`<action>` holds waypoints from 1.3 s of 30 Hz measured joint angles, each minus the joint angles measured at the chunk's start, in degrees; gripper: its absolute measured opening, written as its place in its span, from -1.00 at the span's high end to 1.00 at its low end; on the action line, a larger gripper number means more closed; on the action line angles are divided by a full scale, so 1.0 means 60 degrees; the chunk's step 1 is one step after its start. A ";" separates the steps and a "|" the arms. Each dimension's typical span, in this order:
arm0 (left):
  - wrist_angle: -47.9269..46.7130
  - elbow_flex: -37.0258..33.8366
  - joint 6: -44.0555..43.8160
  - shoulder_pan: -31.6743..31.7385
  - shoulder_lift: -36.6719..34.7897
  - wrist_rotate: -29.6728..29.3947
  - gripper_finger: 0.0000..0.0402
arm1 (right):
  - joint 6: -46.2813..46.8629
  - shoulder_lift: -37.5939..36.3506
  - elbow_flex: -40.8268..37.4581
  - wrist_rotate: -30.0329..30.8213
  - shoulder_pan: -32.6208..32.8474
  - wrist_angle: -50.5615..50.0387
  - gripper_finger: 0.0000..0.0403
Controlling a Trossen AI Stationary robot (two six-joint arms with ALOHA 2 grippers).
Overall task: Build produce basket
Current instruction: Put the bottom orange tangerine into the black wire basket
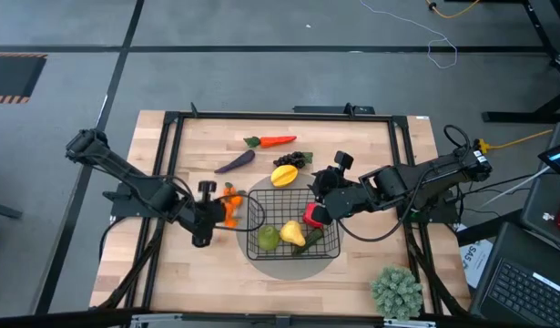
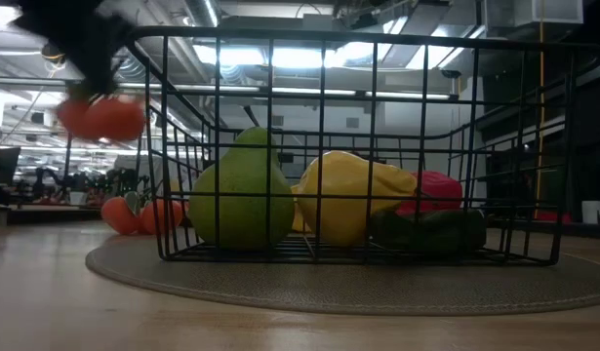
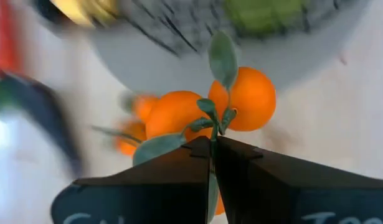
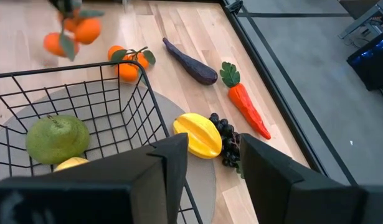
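Partly filled basket, black wire mesh, sitting on a grey round mat near the middle of a wooden table. Inside already: green pear-shaped fruit, yellow fruit, red pepper and a dark green cucumber low beside it. Left gripper just outside the basket's left wall, fingers pressed together on the leafy stem of a tangerine cluster, cluster hanging lifted off the table and, judging by the low view, near rim height. Second tangerine cluster lying on the wood just beneath and beside that gripper. Right gripper over the basket's far right corner, fingers spread, holding nothing. Still out on the table, beyond the right gripper: ridged yellow fruit touching the mat edge, grapes just beside it, purple eggplant and carrot farther off. Roughly half done, by this count. Main edge to mind: the upright left wall between the held cluster and the open top, with free space inside at the far left corner. Bare wood around the loose pieces, but the right gripper close to the far rim. Pale bushy plant well apart at the table's near right corner.
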 joint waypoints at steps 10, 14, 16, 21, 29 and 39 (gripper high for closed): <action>0.0902 0.1235 0.3162 0.0086 -0.0007 -0.5204 1.00 | -0.0007 0.0000 0.0001 0.0011 0.0000 -0.0004 0.30; 0.2168 0.1235 0.4291 0.0327 -0.0007 -0.5236 1.00 | -0.0011 0.0000 0.0000 0.0015 0.0000 -0.0004 0.30; 0.2881 0.1235 0.4817 0.0417 -0.0007 -0.4867 1.00 | -0.0015 0.0000 0.0000 0.0018 0.0000 -0.0004 0.30; 0.4626 0.1238 0.6282 0.0769 0.0023 -0.2987 1.00 | -0.0028 0.0000 0.0000 0.0057 -0.0028 -0.0001 0.30; 0.5699 0.1238 0.6854 0.1657 0.0041 -0.1006 1.00 | -0.0617 0.0020 0.0000 0.0103 -0.0081 0.1225 0.30; 0.6326 0.1228 0.6855 0.2408 0.0389 -0.0223 1.00 | -0.3260 0.0275 -0.0102 -0.1437 -0.0279 0.4271 0.30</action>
